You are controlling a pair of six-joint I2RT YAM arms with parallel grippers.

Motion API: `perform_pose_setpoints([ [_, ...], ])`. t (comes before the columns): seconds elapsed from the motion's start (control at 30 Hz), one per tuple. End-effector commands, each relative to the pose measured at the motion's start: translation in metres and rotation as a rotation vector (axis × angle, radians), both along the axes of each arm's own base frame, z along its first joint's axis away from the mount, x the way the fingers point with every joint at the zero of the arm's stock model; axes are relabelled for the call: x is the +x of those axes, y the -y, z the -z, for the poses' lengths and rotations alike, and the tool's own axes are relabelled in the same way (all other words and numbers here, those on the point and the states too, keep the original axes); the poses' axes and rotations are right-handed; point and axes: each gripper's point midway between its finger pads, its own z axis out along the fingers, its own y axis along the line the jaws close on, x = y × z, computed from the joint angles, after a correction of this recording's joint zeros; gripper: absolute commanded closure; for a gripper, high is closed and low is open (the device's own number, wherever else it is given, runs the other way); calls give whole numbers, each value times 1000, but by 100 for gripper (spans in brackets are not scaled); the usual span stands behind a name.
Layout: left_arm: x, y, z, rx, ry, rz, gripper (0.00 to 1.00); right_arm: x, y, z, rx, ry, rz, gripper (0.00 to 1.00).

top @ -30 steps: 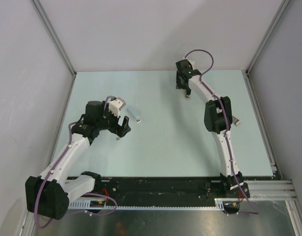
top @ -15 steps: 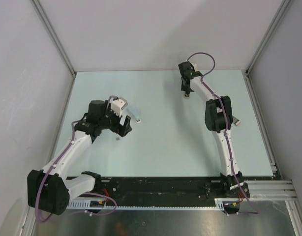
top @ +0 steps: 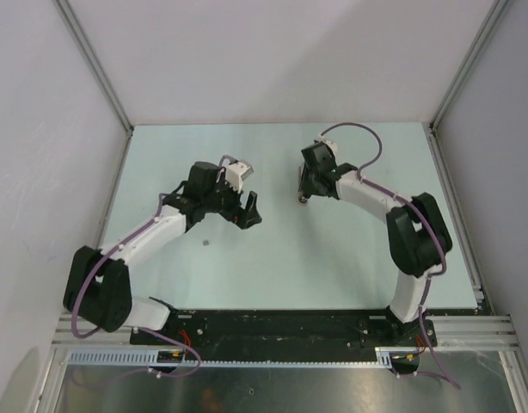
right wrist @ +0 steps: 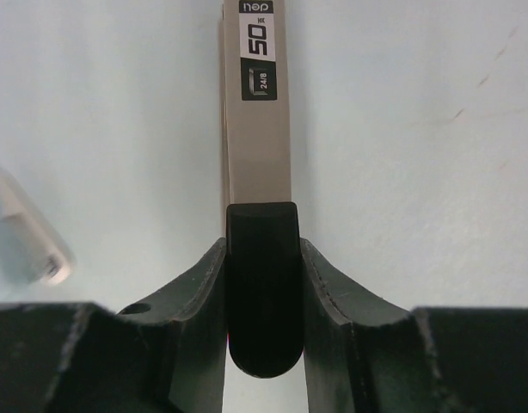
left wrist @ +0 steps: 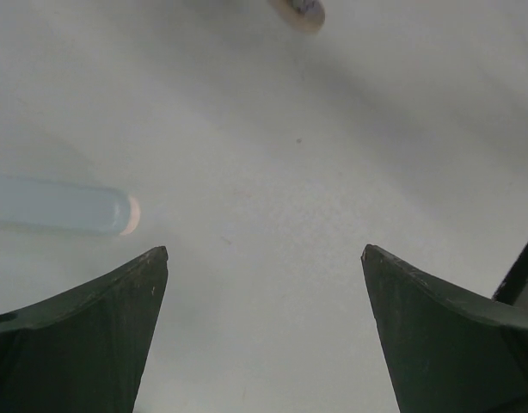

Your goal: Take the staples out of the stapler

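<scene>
Top cam sits high up behind the arm bases (top: 273, 327), tilted down and facing the far wall (top: 281, 60), so it takes in the whole counter (top: 281, 267) from a distance. Left wrist cam looks down between the left fingers (left wrist: 92, 344), some way above the surface, so it catches a moderate patch. Right wrist cam sits above the counter too, looking out along the right fingers (right wrist: 195, 301) at the stapler (right wrist: 257, 129) pinched there. That same stapler shows in the top view, just far of centre.
</scene>
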Motion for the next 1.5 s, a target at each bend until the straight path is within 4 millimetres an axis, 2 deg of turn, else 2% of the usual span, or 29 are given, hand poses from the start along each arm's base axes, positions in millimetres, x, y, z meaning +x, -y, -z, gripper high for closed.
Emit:
perform_pose_setpoints([
  [0.0,1,44,-20,-166,-66,41,1,-6,-44,-79,250,234,31,100],
  [0.13,-6,65,-4,-186,-105,59,1,-30,-60,-87,325,249,50,100],
  [0.27,-6,79,1,-218,-128,78,0,-49,-70,-101,393,271,66,100],
  [0.5,3,84,11,-219,-97,93,1,-73,-76,-117,477,287,56,100],
  [0.67,9,88,18,-213,-92,108,4,-87,-82,-119,527,276,33,100],
  [0.93,14,89,13,-206,-28,137,25,-100,-94,-120,579,258,-11,100],
  [1.13,14,89,11,-205,-8,164,34,-108,-103,-114,614,232,-44,100],
  [1.27,11,88,13,-206,-8,187,48,-110,-104,-108,621,221,-52,100],
  [1.47,5,84,19,-175,15,227,73,-109,-94,-105,611,225,-47,100],
])
